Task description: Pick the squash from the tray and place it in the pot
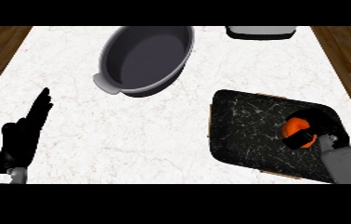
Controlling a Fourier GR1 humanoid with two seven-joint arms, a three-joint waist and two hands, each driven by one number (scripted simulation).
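Note:
An orange squash (297,126) lies on the right part of a black marbled tray (250,130) at the lower right of the counter. My right hand (316,128) is curled round the squash and hides most of it. A grey oval pot (144,59) with a side handle stands at the back centre, with nothing visible inside. My left hand (26,130) rests open at the lower left edge, fingers pointing up, far from both tray and pot.
A black and grey appliance (260,31) is cut off by the view's top edge at the back right. Brown wood shows beyond the white marble counter (123,135) on both sides.

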